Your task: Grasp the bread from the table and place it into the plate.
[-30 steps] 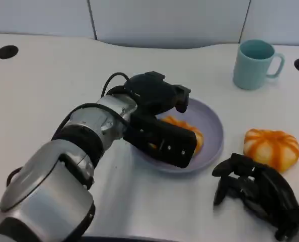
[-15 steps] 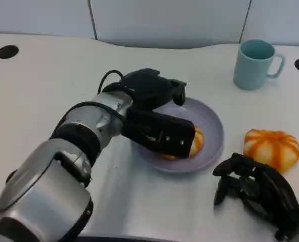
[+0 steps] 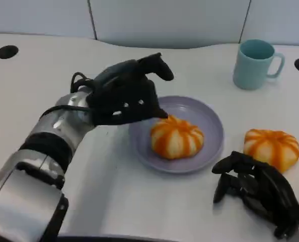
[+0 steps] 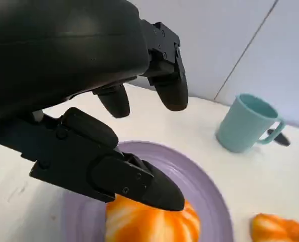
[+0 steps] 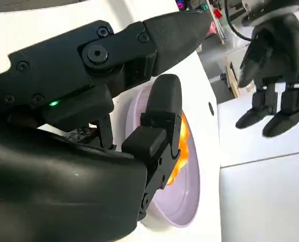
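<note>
Bread point(image 3: 176, 136), an orange-and-white striped bun, sits in the lilac plate point(image 3: 213, 126), just beside and below the left hand point(image 3: 127, 93). That hand hovers over the plate's far-left rim with its fingers point(image 4: 169, 83) spread and nothing between them (the left wrist view shows the bun under the thumb, apart from it). A second striped bun point(image 3: 271, 147) lies on the white table point(image 3: 39, 85) just beyond the right hand point(image 3: 255, 189), which rests low on the table; its fingers look loosely curled and empty, though the angle makes that hard to judge. A teal mug point(image 3: 256, 63) stands well beyond both hands
</note>
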